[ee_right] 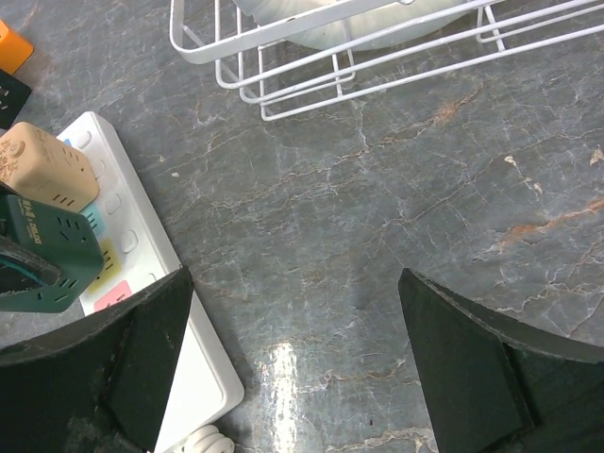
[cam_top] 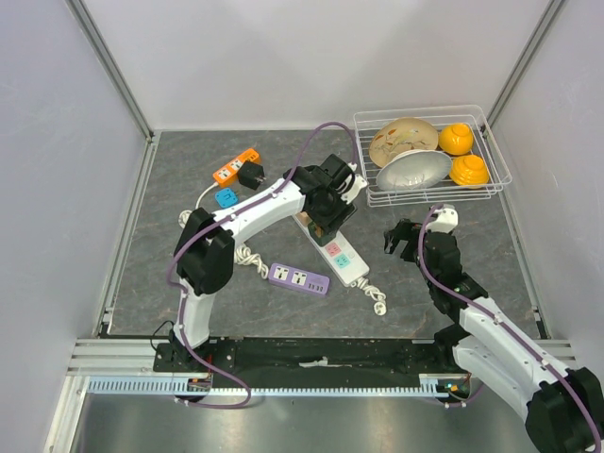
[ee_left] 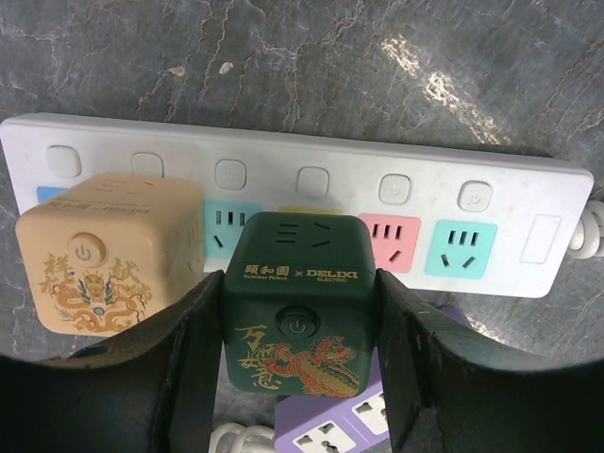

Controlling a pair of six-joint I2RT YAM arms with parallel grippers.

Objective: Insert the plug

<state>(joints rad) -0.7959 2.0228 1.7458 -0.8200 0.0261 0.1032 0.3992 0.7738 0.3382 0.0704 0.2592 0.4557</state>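
My left gripper [ee_left: 297, 283] is shut on a dark green cube plug [ee_left: 297, 302] with a gold dragon print, one finger on each side. It holds the cube at the middle of the white power strip [ee_left: 557, 203], over the yellow socket between the teal and pink ones. Whether its pins are in the socket is hidden. A beige cube plug [ee_left: 99, 250] sits on the strip just to its left. In the top view the left gripper [cam_top: 326, 215] is over the strip [cam_top: 347, 260]. My right gripper [ee_right: 294, 283] hangs open over bare tabletop right of the strip [ee_right: 142, 241], holding nothing.
A purple power strip [cam_top: 299, 278] lies near the white one, its coiled white cord beside it. An orange strip [cam_top: 236, 166], a black adapter [cam_top: 251, 176] and a blue adapter [cam_top: 226, 197] lie at the back left. A wire basket [cam_top: 363, 118] with bowls stands at the back right.
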